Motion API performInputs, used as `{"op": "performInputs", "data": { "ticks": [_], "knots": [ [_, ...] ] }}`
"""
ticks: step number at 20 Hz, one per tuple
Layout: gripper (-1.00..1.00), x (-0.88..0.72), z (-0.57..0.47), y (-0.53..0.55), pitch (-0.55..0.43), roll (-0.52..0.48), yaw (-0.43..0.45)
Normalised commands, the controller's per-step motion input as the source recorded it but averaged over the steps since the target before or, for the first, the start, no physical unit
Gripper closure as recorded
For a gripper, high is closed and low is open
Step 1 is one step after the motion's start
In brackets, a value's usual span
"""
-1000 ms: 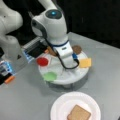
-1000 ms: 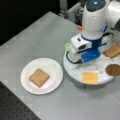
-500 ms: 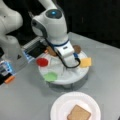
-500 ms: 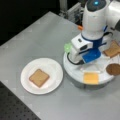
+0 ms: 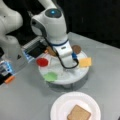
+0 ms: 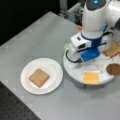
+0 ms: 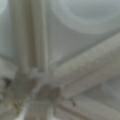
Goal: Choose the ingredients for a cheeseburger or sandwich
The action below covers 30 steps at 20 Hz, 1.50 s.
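Observation:
A brown toast square [image 5: 78,113] [image 6: 38,78] lies alone on the white paper plate [image 5: 62,105] [image 6: 48,66]. On the round white divided tray [image 5: 67,80] [image 6: 75,75] lie the other ingredients: a red tomato disc [image 5: 42,61], green lettuce [image 5: 50,76] [image 6: 67,46], a yellow cheese square [image 5: 85,62] [image 6: 91,78], a dark patty [image 5: 76,49] [image 6: 113,69] and a second toast [image 6: 112,49]. My gripper [image 5: 67,62] [image 6: 87,56] hangs low over the tray's middle, its fingers hidden under the hand. The wrist view shows only the tray's white dividers [image 7: 82,67] close up.
The robot's white base [image 5: 12,45] stands at a front view's left, with a black device [image 5: 37,51] behind the tray and a small orange object [image 5: 9,79] near the left edge. A dark perforated board [image 6: 15,110] borders the grey table at a front view's bottom left.

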Motion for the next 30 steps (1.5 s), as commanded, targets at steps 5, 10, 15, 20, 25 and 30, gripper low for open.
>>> {"op": "performInputs", "data": {
  "ticks": [5, 10, 15, 20, 25, 30],
  "knots": [
    [-1.0, 0.05, 0.45, 0.01, 0.129, -0.061, -0.022],
    [-1.0, 0.1, 0.19, 0.04, 0.151, -0.016, -0.04],
    [-1.0, 0.04, 0.24, -0.03, 0.173, -0.013, -0.254],
    [-1.0, 0.01, 0.21, -0.23, -0.063, -0.078, -0.519],
    [-1.0, 0.03, 0.13, -0.35, 0.065, -0.053, -0.499],
    [-1.0, 0.16, 0.11, -0.44, 0.081, -0.022, -0.35]
  ]
}}
